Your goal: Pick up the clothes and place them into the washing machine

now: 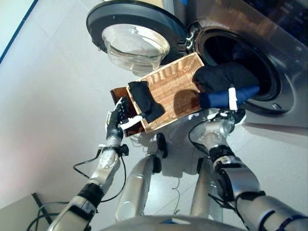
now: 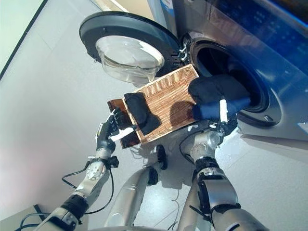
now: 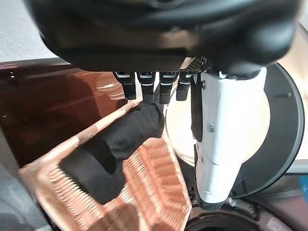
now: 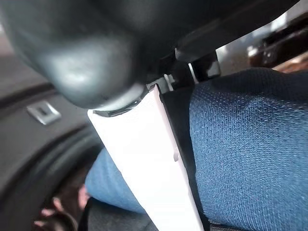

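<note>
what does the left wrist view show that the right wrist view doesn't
Only the left wrist view: the wicker basket with a black garment lying inside it, the open washer door, and the left hand with its fingers hanging relaxed above the garment.
Only the right wrist view: the right hand with its white-covered thumb pressed over blue cloth, at the dark drum opening.
Both share: each looks past its own hand at clothing near the washing machine.
</note>
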You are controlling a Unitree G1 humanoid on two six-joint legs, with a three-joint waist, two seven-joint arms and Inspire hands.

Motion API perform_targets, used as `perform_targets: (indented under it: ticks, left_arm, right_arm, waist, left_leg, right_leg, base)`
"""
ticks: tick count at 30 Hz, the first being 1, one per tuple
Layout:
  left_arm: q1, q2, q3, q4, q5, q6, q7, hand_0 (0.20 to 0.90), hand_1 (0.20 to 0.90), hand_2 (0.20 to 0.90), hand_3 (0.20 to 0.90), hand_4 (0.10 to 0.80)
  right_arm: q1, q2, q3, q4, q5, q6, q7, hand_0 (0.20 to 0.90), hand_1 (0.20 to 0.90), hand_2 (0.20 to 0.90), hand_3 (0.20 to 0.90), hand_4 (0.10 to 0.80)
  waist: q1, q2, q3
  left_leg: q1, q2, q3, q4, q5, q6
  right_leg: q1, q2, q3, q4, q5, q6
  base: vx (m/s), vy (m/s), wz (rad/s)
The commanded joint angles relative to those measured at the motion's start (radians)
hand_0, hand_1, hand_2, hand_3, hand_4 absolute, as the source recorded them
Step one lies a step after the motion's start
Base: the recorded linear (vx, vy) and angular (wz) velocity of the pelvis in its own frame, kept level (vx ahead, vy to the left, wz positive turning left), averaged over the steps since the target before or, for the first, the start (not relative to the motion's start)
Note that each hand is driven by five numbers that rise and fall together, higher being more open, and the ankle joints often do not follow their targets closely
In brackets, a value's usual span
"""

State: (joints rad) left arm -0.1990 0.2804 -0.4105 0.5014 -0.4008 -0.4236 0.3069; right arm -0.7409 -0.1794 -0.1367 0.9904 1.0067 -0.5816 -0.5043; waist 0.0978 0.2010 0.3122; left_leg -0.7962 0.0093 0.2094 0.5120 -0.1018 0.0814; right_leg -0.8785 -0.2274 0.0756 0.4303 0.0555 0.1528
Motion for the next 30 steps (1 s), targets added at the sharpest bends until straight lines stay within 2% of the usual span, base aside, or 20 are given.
perform_targets:
  ticks: [1,6,11,16,18,22,30]
  left_arm:
    - [0.019,0.081,0.074,-0.11,0.003,-0.085,0.019,0.9,0.9,0.9,0.9,0.8]
    - [0.047,0.093,0.092,-0.117,-0.014,-0.083,0.014,0.9,0.9,0.9,0.9,0.8]
    - [0.062,0.096,0.072,-0.118,-0.032,-0.091,-0.006,0.9,0.9,0.9,0.9,0.8]
    - [0.071,0.099,0.065,-0.13,-0.051,-0.092,-0.018,0.9,0.9,0.9,0.9,0.8]
    - [0.068,0.097,0.064,-0.129,-0.051,-0.092,-0.018,0.9,0.9,0.9,0.9,0.8]
    - [0.075,0.099,0.07,-0.138,-0.057,-0.097,-0.018,0.9,0.9,0.9,0.9,0.8]
    - [0.061,0.089,0.079,-0.125,-0.057,-0.095,-0.015,0.9,0.9,0.9,0.9,0.8]
  right_arm:
    - [-0.189,-0.13,0.017,-0.053,0.005,-0.125,0.008,0.2,0.2,0.2,0.2,0.3]
    - [-0.294,-0.23,0.007,0.005,0.055,-0.122,0.009,0.2,0.2,0.2,0.2,0.3]
    - [-0.382,-0.32,0.03,0.047,0.077,-0.113,0.008,0.2,0.2,0.2,0.2,0.3]
    - [-0.503,-0.472,0.102,0.064,0.065,-0.086,0.015,0.2,0.2,0.2,0.2,0.3]
    - [-0.507,-0.475,0.104,0.066,0.064,-0.085,0.014,0.2,0.2,0.2,0.2,0.3]
    - [-0.559,-0.552,0.15,0.059,0.022,-0.071,-0.008,0.2,0.2,0.2,0.2,0.3]
    - [-0.568,-0.554,0.167,0.055,-0.003,-0.06,-0.009,0.2,0.2,0.2,0.2,0.3]
  waist:
    - [0.027,0.051,0.023]
    - [0.047,0.067,0.013]
    - [0.062,0.073,-0.007]
    - [0.1,0.068,-0.048]
    - [0.099,0.07,-0.046]
    - [0.117,0.069,-0.074]
    - [0.114,0.051,-0.095]
  left_leg:
    - [-0.149,0.036,-0.128,0.208,-0.109,-0.086]
    - [-0.2,0.028,-0.175,0.246,-0.125,-0.086]
    - [-0.182,0.018,-0.177,0.173,-0.098,-0.098]
    - [-0.13,0.006,-0.187,-0.001,-0.02,-0.125]
    - [-0.124,0.004,-0.189,-0.011,-0.013,-0.126]
    - [-0.065,-0.012,-0.2,-0.131,0.039,-0.141]
    - [0.02,-0.033,-0.209,-0.229,0.08,-0.149]
  right_leg:
    - [-0.063,0.045,-0.076,0.229,-0.177,-0.099]
    - [-0.118,0.037,-0.089,0.313,-0.228,-0.107]
    - [-0.113,0.023,-0.089,0.283,-0.226,-0.109]
    - [-0.083,0.011,-0.099,0.206,-0.207,-0.102]
    - [-0.078,0.01,-0.101,0.201,-0.204,-0.102]
    - [-0.037,-0.003,-0.116,0.153,-0.197,-0.092]
    - [0.058,-0.017,-0.147,0.088,-0.182,-0.082]
  base:
    - [-0.063,-0.107,-0.08]
    - [-0.01,-0.095,0.12]
    - [0.076,-0.013,0.18]
    - [0.102,-0.03,0.16]
    - [0.052,-0.017,0.38]
    - [0.085,-0.016,0.16]
    - [0.058,-0.017,0.14]
